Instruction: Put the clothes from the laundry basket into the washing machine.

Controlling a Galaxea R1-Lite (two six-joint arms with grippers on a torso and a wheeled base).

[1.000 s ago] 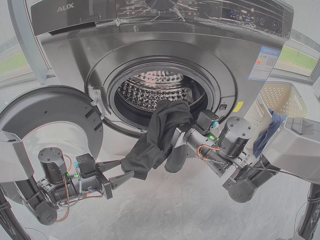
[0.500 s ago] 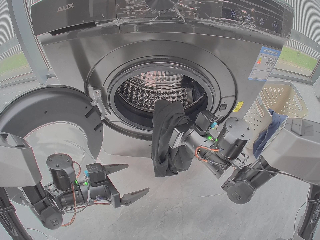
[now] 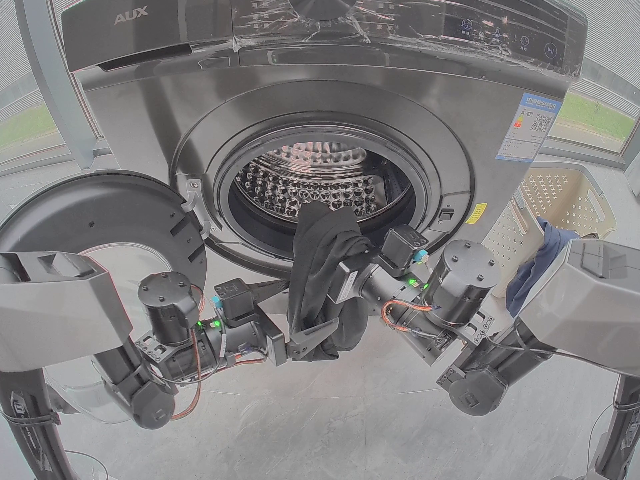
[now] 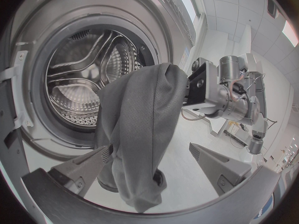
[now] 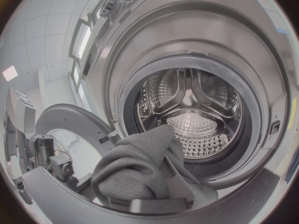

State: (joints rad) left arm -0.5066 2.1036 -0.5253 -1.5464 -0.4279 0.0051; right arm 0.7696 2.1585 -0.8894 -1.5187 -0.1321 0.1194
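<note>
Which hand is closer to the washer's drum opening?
Right. The right hand grips the black garment at the lower rim of the drum opening; the left hand sits lower, open around the garment's hanging end.

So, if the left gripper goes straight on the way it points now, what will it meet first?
Most likely the dark garment, which hangs between the open fingers of the left gripper. Behind it lies the washing machine, but depth is unclear.

Pale grey marbled floor point(image 3: 347, 428). Windows point(image 3: 27, 128) behind show a green strip, perhaps grass. White tiled ceiling point(image 5: 40, 25) with one lit panel point(image 5: 9, 73).
</note>
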